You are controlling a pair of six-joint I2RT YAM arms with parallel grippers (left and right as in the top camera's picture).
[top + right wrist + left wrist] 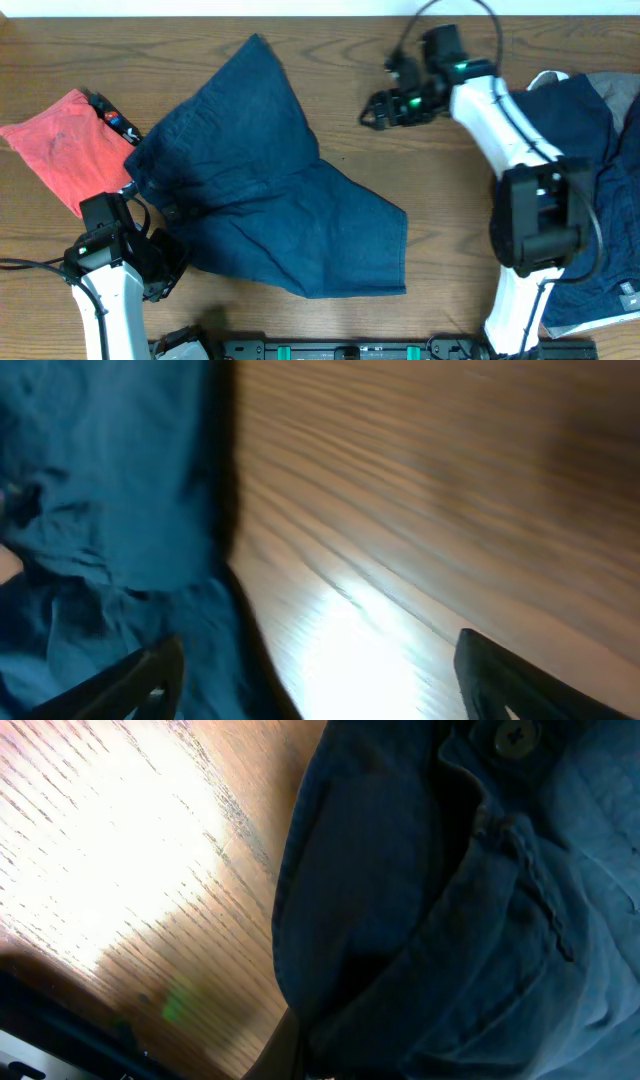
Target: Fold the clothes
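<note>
A dark blue denim garment [270,190], like shorts, lies spread across the middle of the table. Its waistband points toward the lower left. My left gripper [165,262] sits at that waistband edge. In the left wrist view the denim [470,920] and a button [515,735] fill the right half of the frame right up to the jaws, which appear shut on the fabric. My right gripper [378,108] is open and empty above bare wood, to the upper right of the garment. In the right wrist view its fingers [320,690] are wide apart, with blue cloth [100,480] at the left.
A red cloth [70,140] lies at the far left with a small coloured tag [115,120] at its edge. A pile of blue and grey clothes [590,150] lies at the right edge, behind the right arm. Bare wood [450,230] shows between the garment and the right arm.
</note>
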